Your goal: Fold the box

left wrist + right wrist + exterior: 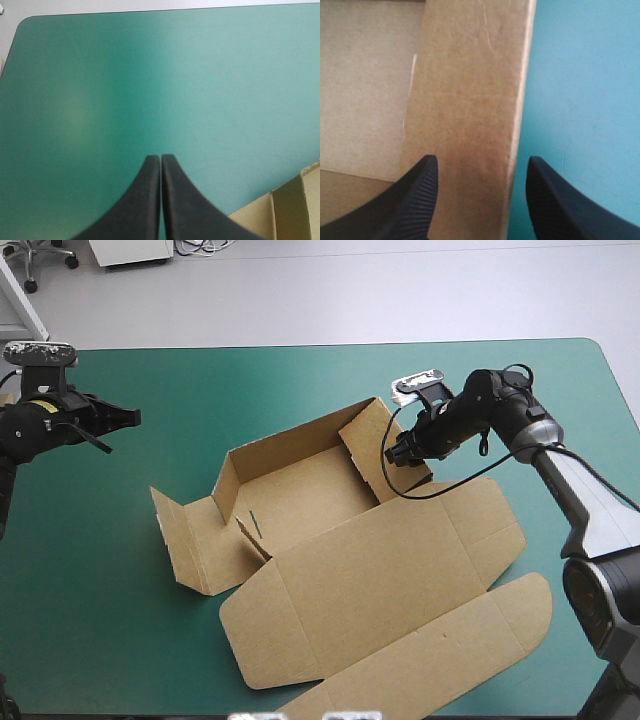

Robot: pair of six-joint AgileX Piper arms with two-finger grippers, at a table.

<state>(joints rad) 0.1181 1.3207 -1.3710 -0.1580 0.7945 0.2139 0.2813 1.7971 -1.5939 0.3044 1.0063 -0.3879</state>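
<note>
Two sets of black fingers are over the bench [300,380], and they are far apart from each other. The brown box [300,505] lies in the middle of the bench, a bit toward the right side. Its back wall and its right wall [362,445] stand up. Small flaps stand up at its left end too. The lid [390,580] lies flat and open. Its long flap reaches close to the near edge of the bench.

The right fingers [417,200] are open. They are at the right wall, and the wall's edge shows between them. On one side of that edge is the inside of the box. On the other side is the teal-green cover.

The left fingers [151,175] are pressed together with nothing between them. They are near the left edge of the bench, well apart from the box. Only a corner of the box shows ahead of them.

Lots of bare cover is free along the far edge and at the left side. The far right corner is bare too.
</note>
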